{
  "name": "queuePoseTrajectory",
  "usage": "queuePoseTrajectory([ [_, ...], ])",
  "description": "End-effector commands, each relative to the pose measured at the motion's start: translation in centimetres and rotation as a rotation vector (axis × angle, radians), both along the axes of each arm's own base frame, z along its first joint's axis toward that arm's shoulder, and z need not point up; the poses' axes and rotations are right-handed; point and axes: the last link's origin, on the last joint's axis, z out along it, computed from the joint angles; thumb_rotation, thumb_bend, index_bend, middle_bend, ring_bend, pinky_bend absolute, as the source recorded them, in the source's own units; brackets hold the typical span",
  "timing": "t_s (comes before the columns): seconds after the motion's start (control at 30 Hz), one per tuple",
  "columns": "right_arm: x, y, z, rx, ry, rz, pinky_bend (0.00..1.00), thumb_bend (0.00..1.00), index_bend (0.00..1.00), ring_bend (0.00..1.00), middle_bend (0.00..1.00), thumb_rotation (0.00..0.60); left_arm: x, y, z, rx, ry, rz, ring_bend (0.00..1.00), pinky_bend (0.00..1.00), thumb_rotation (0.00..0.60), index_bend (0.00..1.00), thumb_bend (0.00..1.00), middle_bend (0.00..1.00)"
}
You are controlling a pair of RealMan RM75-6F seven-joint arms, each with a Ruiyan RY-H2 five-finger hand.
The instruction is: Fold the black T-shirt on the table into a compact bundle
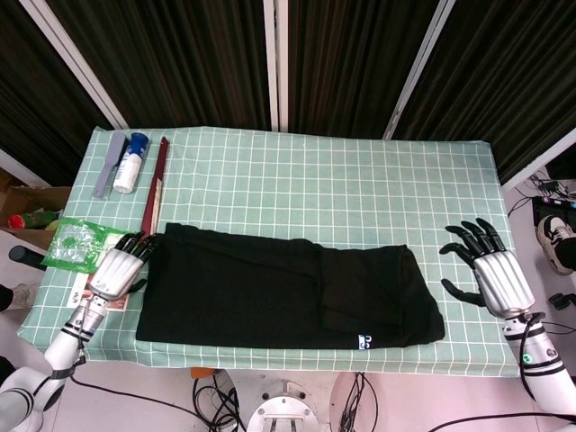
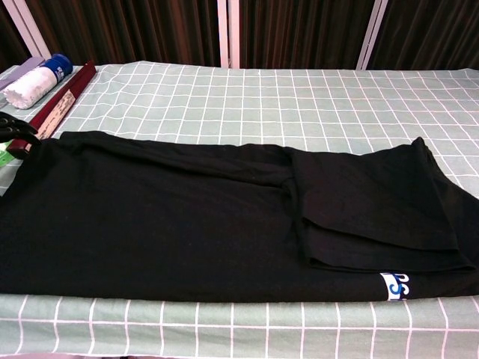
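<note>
A black T-shirt (image 1: 279, 288) (image 2: 209, 217) lies folded into a long band across the near half of the table, with a white and blue label (image 1: 364, 341) (image 2: 397, 285) at its near right corner. My left hand (image 1: 119, 270) sits at the shirt's left edge, its dark fingertips (image 2: 16, 129) touching or just short of the far left corner; I cannot tell whether it grips cloth. My right hand (image 1: 493, 273) hovers to the right of the shirt, apart from it, fingers spread and holding nothing. It does not show in the chest view.
A dark red flat stick (image 1: 155, 189) (image 2: 52, 106), a white bottle with a blue cap (image 1: 129, 163) (image 2: 34, 82) and a grey bar (image 1: 107, 162) lie at the far left. A green plastic packet (image 1: 83, 243) lies beside my left hand. The green checked tablecloth (image 1: 342, 198) covers the table.
</note>
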Motion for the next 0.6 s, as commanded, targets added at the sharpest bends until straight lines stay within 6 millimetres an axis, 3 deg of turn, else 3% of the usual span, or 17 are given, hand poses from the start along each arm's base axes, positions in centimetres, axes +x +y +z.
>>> queuePoseTrajectory([
  [0.03,0.0,0.1,-0.1,0.002,-0.003,0.0,0.11,0.16,0.41,0.1,0.2,0.6,0.3,-0.1,-0.4,-0.028,-0.014,-0.005,0.1,0.18,0.6,0.21,0.08,0.13],
  [0.4,-0.2,0.3,-0.4,-0.003,-0.016,0.0,0.11,0.16,0.41,0.1,0.19,0.6,2.7,-0.2,-1.8,-0.083,-0.202,-0.029,0.1,0.18,0.6,0.23,0.06,0.13],
  [0.6,-0.5,0.5,-0.4,-0.011,-0.028,-0.004,0.11,0.16,0.41,0.1,0.19,0.6,2.8,-0.3,-2.0,-0.092,-0.275,-0.017,0.1,0.18,0.6,0.35,0.11,0.14],
])
